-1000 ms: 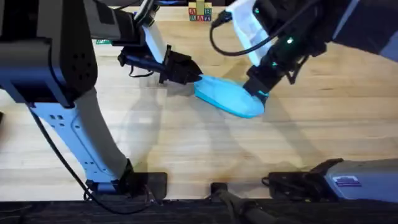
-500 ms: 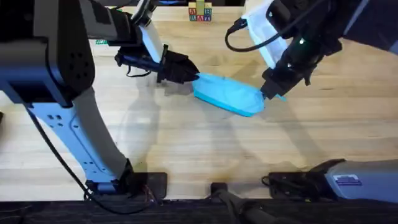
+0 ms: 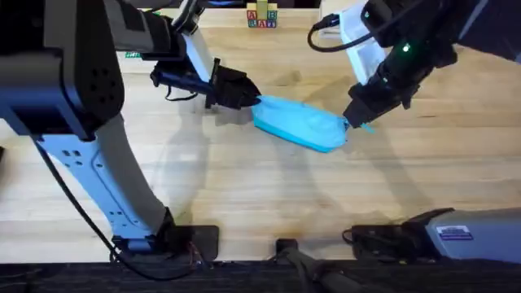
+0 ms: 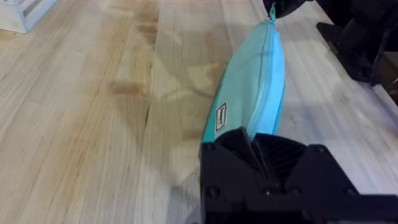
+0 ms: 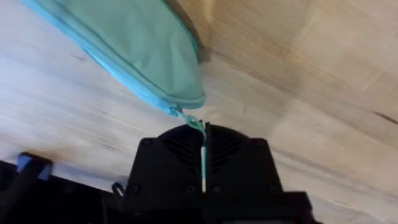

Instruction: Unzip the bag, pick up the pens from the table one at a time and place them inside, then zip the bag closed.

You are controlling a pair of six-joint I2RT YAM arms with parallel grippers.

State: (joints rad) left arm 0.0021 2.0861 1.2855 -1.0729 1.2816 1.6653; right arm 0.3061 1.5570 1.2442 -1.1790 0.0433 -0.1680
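Note:
The light blue bag [image 3: 299, 124] is held up above the table [image 3: 244, 195] between both arms. My left gripper [image 3: 254, 99] is shut on the bag's left end; in the left wrist view the bag [image 4: 255, 81] stretches away from the left gripper [image 4: 256, 140], its zipper line shut along its length. Just past the bag's right end, my right gripper [image 3: 356, 122] is shut on the pull cord [image 5: 196, 124], which runs taut from the bag's tip [image 5: 174, 106] into the right gripper [image 5: 204, 134]. The pens are out of view.
Small coloured letter blocks [image 3: 261, 16] stand at the table's far edge. A green item [image 3: 133, 55] shows behind the left arm. A white rack corner [image 4: 18, 12] sits far off. Bare wood lies in front of the bag.
My right gripper has moved right, from over the bag's right end to just beyond it, drawing the pull cord out. The left gripper has held its place on the other end.

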